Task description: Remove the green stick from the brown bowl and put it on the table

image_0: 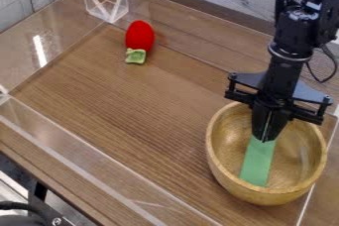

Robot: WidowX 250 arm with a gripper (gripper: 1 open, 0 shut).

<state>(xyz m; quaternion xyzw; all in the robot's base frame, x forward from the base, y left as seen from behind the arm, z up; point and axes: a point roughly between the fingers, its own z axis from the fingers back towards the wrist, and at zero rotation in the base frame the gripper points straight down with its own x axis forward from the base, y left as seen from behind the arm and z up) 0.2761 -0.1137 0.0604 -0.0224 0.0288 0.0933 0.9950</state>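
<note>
No readable text in view

Nothing on the worktop (146, 101), the brown bowl (225, 161), the green stick (260, 161), the red toy (139, 38) at the far left or the end effector (272, 119) is showing any lettering, label, brand or number.

Brown wood-grain tabletop (133, 101), clear acrylic walls (59, 27) along edges. Resting directly on it: light tan wooden bowl (223, 149), near right corner; red strawberry-like toy (139, 39) with green end, far left of centre, well apart from bowl.
</note>
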